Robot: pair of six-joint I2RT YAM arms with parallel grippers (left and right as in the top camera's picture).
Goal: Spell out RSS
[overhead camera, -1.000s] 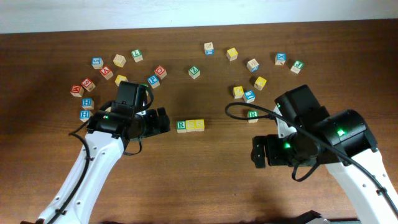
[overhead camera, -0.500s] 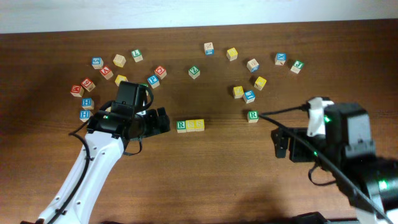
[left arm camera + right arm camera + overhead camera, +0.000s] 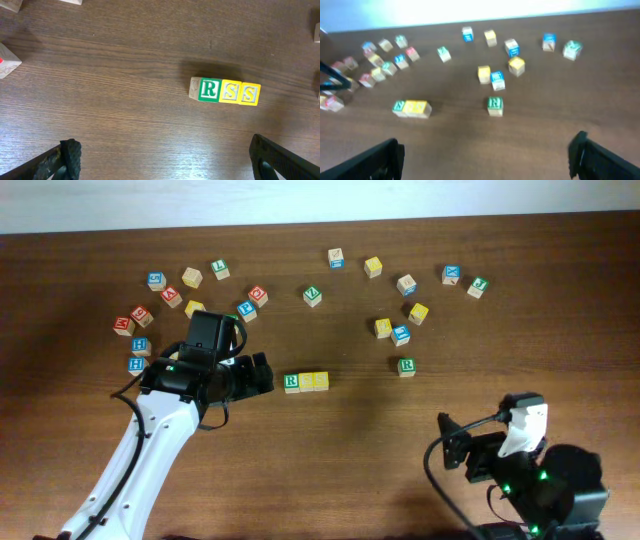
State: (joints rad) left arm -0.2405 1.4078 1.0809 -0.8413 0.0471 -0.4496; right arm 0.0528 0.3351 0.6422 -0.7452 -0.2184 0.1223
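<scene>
Green R cube and two yellow S cubes touch in a row mid-bench, so the spelling looks finished, left gripper beside them, right gripper near the front edge, both spread open, empty.

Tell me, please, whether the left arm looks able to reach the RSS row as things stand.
Probably yes: the open left gripper sits close beside the RSS row, with only bare table between them.
</scene>
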